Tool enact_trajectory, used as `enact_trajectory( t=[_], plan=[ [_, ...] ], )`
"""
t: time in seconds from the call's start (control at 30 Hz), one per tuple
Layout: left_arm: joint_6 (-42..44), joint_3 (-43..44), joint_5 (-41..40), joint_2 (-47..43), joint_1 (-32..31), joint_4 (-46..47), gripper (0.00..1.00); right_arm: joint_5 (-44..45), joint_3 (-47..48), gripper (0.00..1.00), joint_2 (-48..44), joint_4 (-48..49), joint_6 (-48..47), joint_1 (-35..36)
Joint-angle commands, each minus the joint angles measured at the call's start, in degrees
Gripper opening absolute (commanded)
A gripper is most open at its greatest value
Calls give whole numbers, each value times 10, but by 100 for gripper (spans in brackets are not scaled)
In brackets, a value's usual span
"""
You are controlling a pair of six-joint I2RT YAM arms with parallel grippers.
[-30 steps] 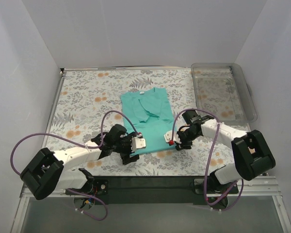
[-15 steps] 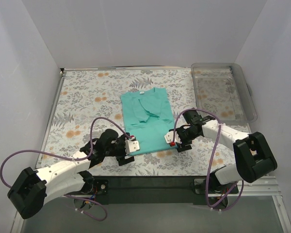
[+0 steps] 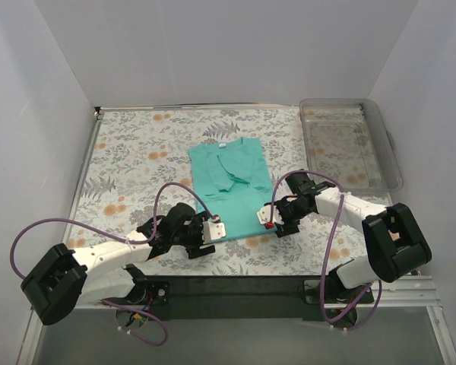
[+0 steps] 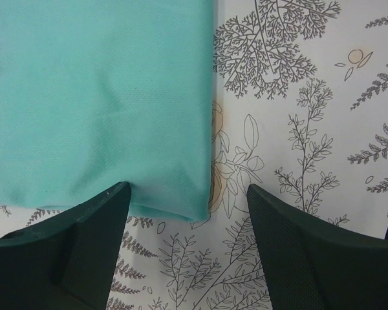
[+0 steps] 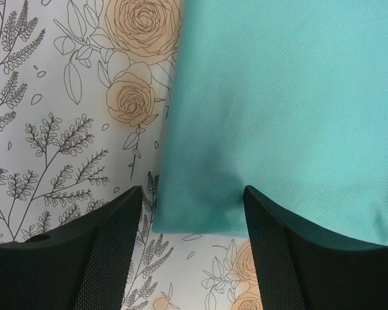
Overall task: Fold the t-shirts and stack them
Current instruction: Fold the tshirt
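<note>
Left wrist view: left gripper point(image 4: 187, 195) spread wide over a hem corner of the shirt point(image 4: 97, 97); right gripper point(image 5: 193, 194) likewise. Cloth looks light, limp; I'd pinch both corners.

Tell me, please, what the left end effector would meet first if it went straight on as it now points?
Probably the hem corner of the t-shirt, lying between the open fingers of the left end effector; depth is unclear.

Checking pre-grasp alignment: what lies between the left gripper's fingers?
A hem corner of the t-shirt, plus floral table cover beside it, shown in the left wrist view.
</note>
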Motion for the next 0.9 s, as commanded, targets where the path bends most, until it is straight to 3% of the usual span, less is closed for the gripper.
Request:
enact_trajectory(
  t=[0.0, 0.37, 0.87],
  plan=[
    [9, 4, -28, -25, -9, 5, 68, 2, -12, 60, 0, 13, -8, 0],
    [-3, 11, -4, -74, -30, 4, 71, -4, -17, 60, -24, 17, -1, -1],
    [-44, 46, -42, 105, -92, 133, 66, -32, -21, 59, -13, 19, 4, -9]
  ],
)
